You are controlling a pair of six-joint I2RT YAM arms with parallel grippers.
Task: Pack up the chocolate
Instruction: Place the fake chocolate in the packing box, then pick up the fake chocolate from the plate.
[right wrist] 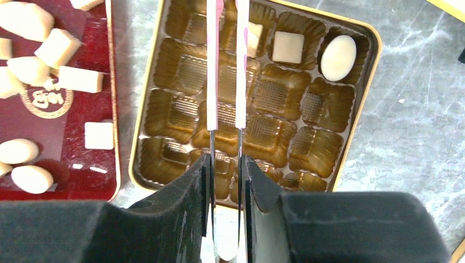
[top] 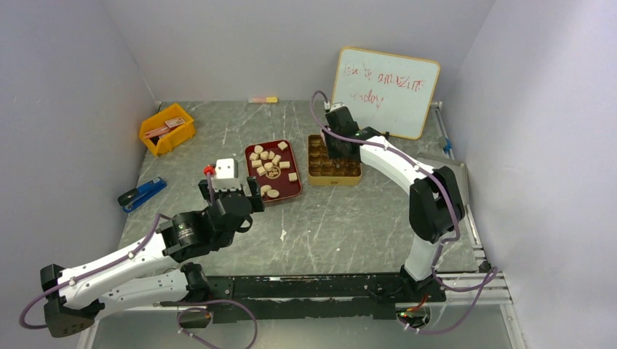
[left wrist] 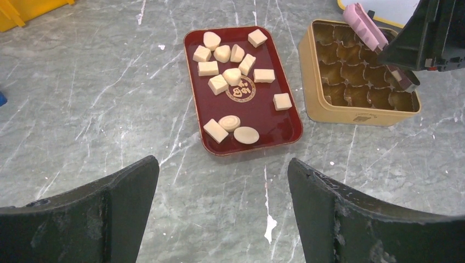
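Observation:
Several pale chocolate pieces (top: 265, 160) (left wrist: 230, 76) (right wrist: 55, 49) lie on the dark red tray (top: 293, 190) (left wrist: 285, 129) (right wrist: 71, 181). To its right stands the gold tin (top: 333, 180) (left wrist: 329, 112) (right wrist: 137, 137) with moulded cups. A square piece (right wrist: 288, 47) and an oval piece (right wrist: 338, 57) sit in its far cups. My right gripper (top: 337, 142) (right wrist: 226, 164) is shut on pink-handled tongs (right wrist: 226, 82) (left wrist: 364, 24) held over the tin. A pale piece (right wrist: 253, 38) shows at the tong tips. My left gripper (top: 233, 190) (left wrist: 222, 160) is open, empty, just short of the tray.
A yellow bin (top: 167, 129) is at the back left, a blue stapler (top: 142, 193) at the left edge. A whiteboard (top: 385, 91) leans behind the tin. One small pale mark shows in the table's surface.

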